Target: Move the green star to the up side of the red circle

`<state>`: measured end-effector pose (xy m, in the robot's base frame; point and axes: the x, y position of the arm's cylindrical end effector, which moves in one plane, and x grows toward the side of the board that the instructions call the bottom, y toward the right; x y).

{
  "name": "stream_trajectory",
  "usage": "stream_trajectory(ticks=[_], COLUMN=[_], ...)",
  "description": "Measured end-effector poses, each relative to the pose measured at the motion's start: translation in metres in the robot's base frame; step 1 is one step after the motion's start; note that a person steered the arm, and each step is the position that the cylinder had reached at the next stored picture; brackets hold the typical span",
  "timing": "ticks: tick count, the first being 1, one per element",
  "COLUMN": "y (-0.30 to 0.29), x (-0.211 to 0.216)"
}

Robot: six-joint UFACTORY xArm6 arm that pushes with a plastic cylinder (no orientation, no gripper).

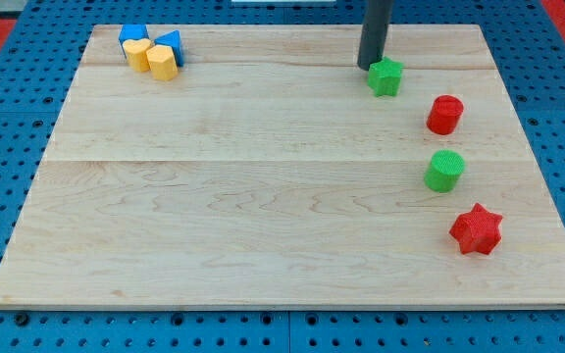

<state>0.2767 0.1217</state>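
Near the view's top right, my tip (370, 67) stood just at the upper-left edge of the green star (386, 76), touching it or nearly so; I could not tell which. I carried no jaws to open or close, only the bare rod, so nothing was clamped.

The green star lay on the wooden board (263, 196), up and to the left of the red circle (444, 115), near it but apart. By my judgement the job was well along yet unfinished: the star sat higher than the circle but off to the left, so a push toward the view's right remained to bring it straight above.

The star lay flat and had no real long axis; its exact pointing was too small to read.

Lower down stood a green cylinder (444, 171) and a red star (476, 229).
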Motion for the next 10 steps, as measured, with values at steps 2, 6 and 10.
stream_trajectory(ticks=[2, 6, 10], y=[-0.005, -0.013, 0.060], x=[-0.020, 0.028, 0.026])
